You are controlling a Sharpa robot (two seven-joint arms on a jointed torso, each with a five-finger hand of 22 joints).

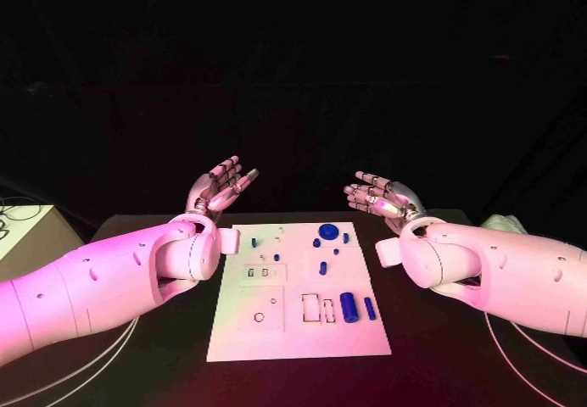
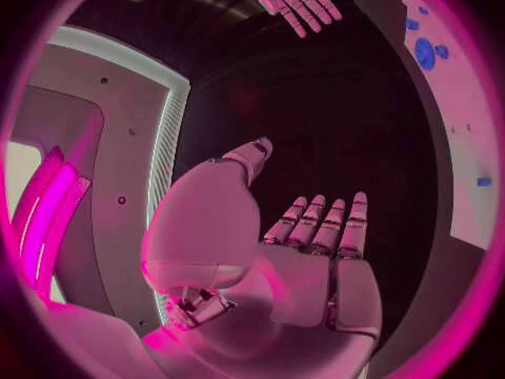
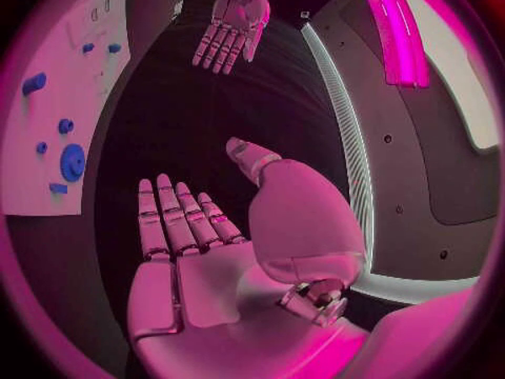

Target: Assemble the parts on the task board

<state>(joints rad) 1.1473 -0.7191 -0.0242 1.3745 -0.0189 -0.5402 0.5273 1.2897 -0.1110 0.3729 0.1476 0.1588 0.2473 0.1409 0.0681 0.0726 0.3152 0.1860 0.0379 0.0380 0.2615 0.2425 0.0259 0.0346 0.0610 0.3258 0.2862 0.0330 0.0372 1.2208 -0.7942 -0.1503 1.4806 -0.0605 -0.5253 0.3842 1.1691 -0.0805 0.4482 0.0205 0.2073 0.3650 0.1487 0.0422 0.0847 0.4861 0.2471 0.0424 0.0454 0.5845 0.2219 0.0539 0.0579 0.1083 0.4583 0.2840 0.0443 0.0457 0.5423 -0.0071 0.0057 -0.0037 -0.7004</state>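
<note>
Both hands raised, empty, over the far part of the black table [image 1: 147, 373].

The white task board [image 1: 298, 332] lies mid-table between the arms; left hand [image 1: 220, 191] and right hand [image 1: 384, 198] hold nothing, fingers spread; the blue parts, among them a round disc [image 1: 329, 231], rest on the board.

You see the left hand [image 1: 220, 188] raised, fingers spread, empty | right hand [image 1: 382, 197] likewise | flat white rectangular task board [image 1: 282, 335] between them on the black surface [image 1: 477, 365] | small blue parts [image 1: 328, 231] on it
</note>
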